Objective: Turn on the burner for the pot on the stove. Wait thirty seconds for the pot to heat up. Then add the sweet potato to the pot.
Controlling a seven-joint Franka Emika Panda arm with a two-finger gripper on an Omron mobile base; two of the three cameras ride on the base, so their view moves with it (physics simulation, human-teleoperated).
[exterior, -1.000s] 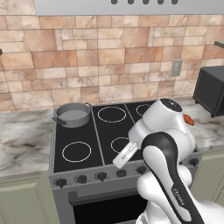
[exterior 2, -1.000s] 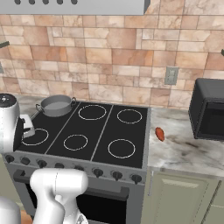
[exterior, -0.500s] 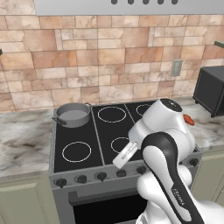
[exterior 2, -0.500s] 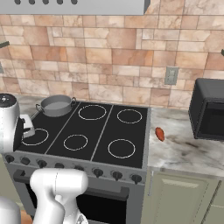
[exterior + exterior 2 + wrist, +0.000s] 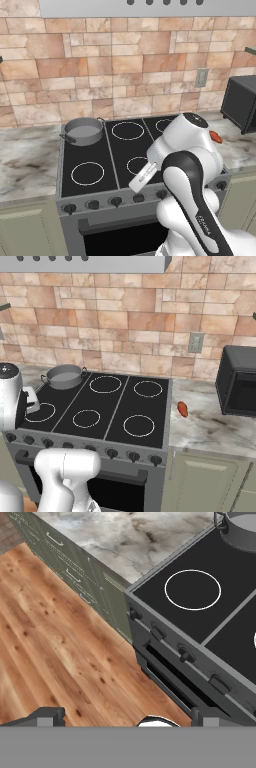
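On the stove [image 5: 215,619], the pot [image 5: 240,529] sits well beyond the wide-open pincer [image 5: 125,717].

Soft, even light is filling the rendered kitchen, with no single source showing and no harsh glare. The tan stone-tile back wall [image 5: 125,70] is looking bright and flat. The black glass cooktop [image 5: 100,406] is staying matte, its white rings crisp. Only faint shadows are sitting under things. Edges are appearing slightly jagged and coarse; the warm wooden plank floor [image 5: 55,662] is rendering sharp, without blur.
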